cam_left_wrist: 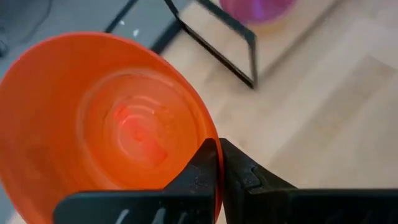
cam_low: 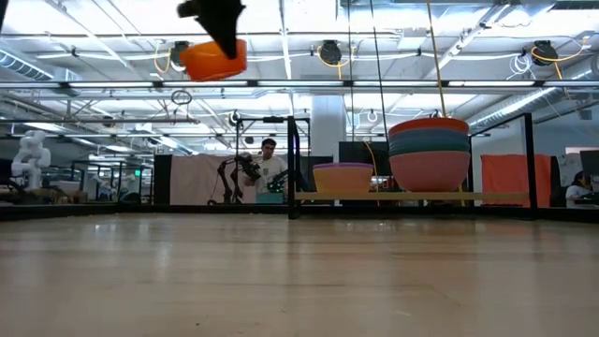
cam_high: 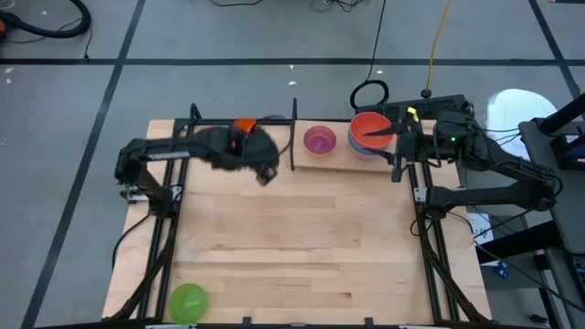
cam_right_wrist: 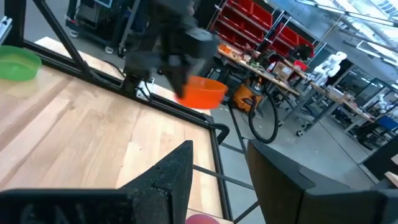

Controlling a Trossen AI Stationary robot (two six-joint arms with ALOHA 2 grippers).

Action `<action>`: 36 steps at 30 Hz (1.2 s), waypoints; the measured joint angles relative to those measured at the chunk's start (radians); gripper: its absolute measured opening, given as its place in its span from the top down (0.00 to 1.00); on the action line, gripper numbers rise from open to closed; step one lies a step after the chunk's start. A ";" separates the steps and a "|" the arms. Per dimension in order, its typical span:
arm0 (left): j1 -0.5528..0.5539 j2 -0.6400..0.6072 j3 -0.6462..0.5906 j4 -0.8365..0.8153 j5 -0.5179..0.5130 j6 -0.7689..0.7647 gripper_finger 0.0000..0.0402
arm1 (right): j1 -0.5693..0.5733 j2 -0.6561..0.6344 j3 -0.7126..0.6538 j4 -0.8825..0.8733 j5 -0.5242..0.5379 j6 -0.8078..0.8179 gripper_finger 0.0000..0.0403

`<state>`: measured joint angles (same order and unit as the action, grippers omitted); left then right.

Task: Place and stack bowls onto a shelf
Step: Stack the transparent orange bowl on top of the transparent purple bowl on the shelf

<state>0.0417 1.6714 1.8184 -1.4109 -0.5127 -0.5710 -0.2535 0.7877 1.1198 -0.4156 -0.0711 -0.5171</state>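
An orange bowl (cam_high: 244,125) hangs high over the table's far left part, shut in my left gripper (cam_high: 245,139); the low view shows the orange bowl (cam_low: 213,58) tilted below the gripper (cam_low: 215,21). The shelf (cam_high: 335,161) stands at the far edge. On it rest a purple-pink bowl (cam_high: 319,140) and a stack of bowls with a red one on top (cam_high: 369,131). In the low view this stack (cam_low: 429,154) sits on the board (cam_low: 412,196). My right gripper (cam_high: 396,137) hovers open at the stack's right side; its fingers (cam_right_wrist: 217,168) hold nothing. A green bowl (cam_high: 188,302) sits near the table's near left corner. My left gripper (cam_left_wrist: 219,148) pinches the orange bowl's rim (cam_left_wrist: 211,134), one finger (cam_left_wrist: 198,177) inside the bowl and the other (cam_left_wrist: 244,177) outside its wall. The fingers come from above. The bowl is lifted clear of the table and hangs tilted below them.
The shelf's black upright bars (cam_high: 293,135) stand between the orange bowl and the purple-pink bowl. Black frame rails (cam_high: 163,238) run along the table's left and right sides. Bare tabletop (cam_high: 292,238) spreads in the middle. A person (cam_low: 270,168) shows in the room beyond.
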 joint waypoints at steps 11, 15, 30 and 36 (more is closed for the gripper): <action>0.182 0.242 0.354 0.106 0.037 0.452 0.99 | 0.000 -0.025 0.000 -0.034 0.126 0.000 0.64; 0.194 0.350 0.488 0.164 0.089 0.578 0.99 | 0.000 -0.025 0.000 -0.052 0.191 0.000 0.64; 0.221 0.574 0.525 0.330 0.251 0.778 0.99 | -0.002 -0.023 0.000 -0.056 0.209 0.000 0.64; 0.248 0.605 0.524 0.374 0.332 0.777 0.99 | -0.002 -0.023 0.000 -0.072 0.209 0.000 0.64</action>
<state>0.2893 2.2768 2.3425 -1.0369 -0.1810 0.2062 -0.2554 0.7647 1.1198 -0.4874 0.1383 -0.5175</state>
